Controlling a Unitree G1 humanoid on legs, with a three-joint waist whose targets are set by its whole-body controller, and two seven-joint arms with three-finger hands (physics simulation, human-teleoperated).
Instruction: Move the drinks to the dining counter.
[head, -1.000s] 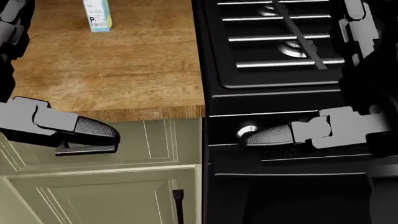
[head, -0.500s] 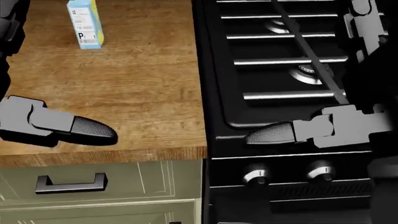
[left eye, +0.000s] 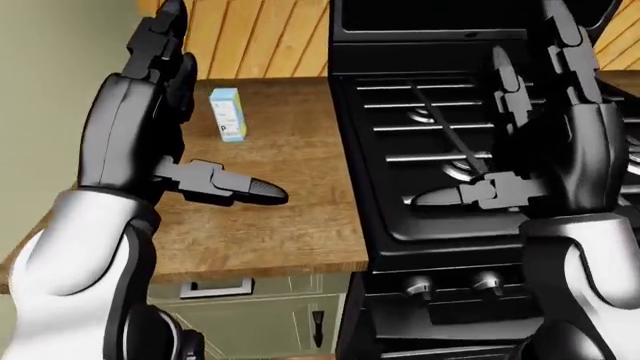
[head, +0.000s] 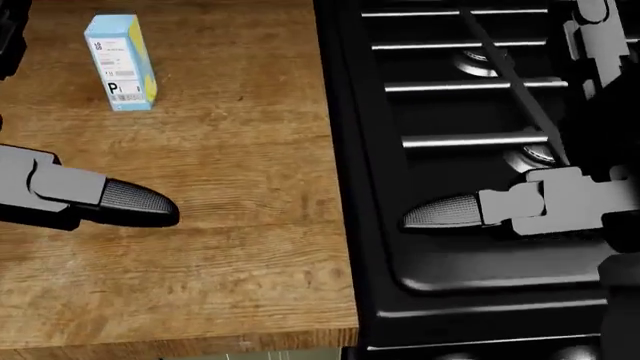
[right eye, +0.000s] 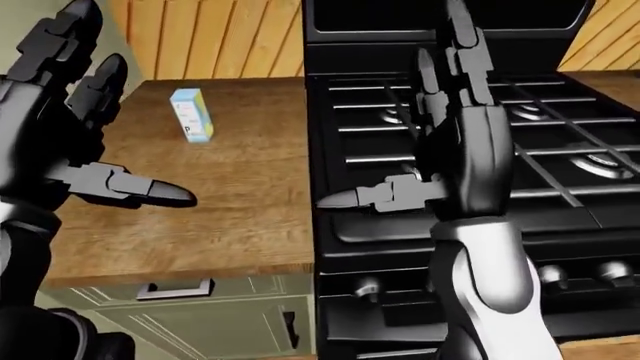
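A small light-blue drink carton (head: 120, 73) with a yellow side stands upright on the wooden counter (head: 230, 180), at the top left of the head view. It shows again as the carton (left eye: 228, 114) in the left-eye view. My left hand (left eye: 150, 97) is raised over the counter, below and left of the carton, fingers spread open and holding nothing. My right hand (right eye: 465, 112) is raised over the black stove (head: 480, 150), also open and empty. Neither hand touches the carton.
The stove's grates and burners (left eye: 450, 127) fill the right side; its knobs (right eye: 610, 274) sit on the lower panel. Pale green cabinet drawers (right eye: 180, 300) lie below the counter edge. A wood-panelled wall (left eye: 260, 37) rises behind the counter.
The whole picture has shifted down: the camera moved closer over the counter. The cabinet fronts and knobs left the head view, and the carton now sits lower in it. Both hands stay open.
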